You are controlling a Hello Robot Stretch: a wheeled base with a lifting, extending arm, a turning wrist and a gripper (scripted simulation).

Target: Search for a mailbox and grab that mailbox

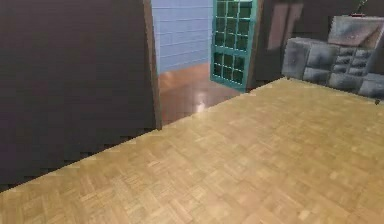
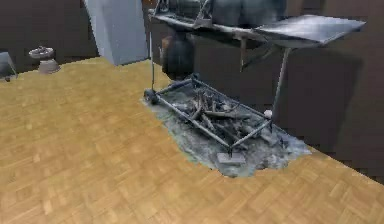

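Observation:
No mailbox-shaped thing stands out in either view. In the forward view a dark wall (image 1: 70, 80) takes up the left, and beside it an opening leads to a room with a reddish shiny floor (image 1: 195, 95) and a pale blue wall (image 1: 180, 30). A teal glass-paned door (image 1: 233, 42) stands at that opening's right.
A grey cabinet sits at the forward view's right on the parquet floor (image 1: 240, 160). In the arm side view a dark metal-framed table (image 2: 250, 35) stands over a grey rubble patch (image 2: 225, 125), with a dark bag (image 2: 178, 55) hanging, a pale cabinet (image 2: 120, 28) and a small pedestal bowl (image 2: 43, 58).

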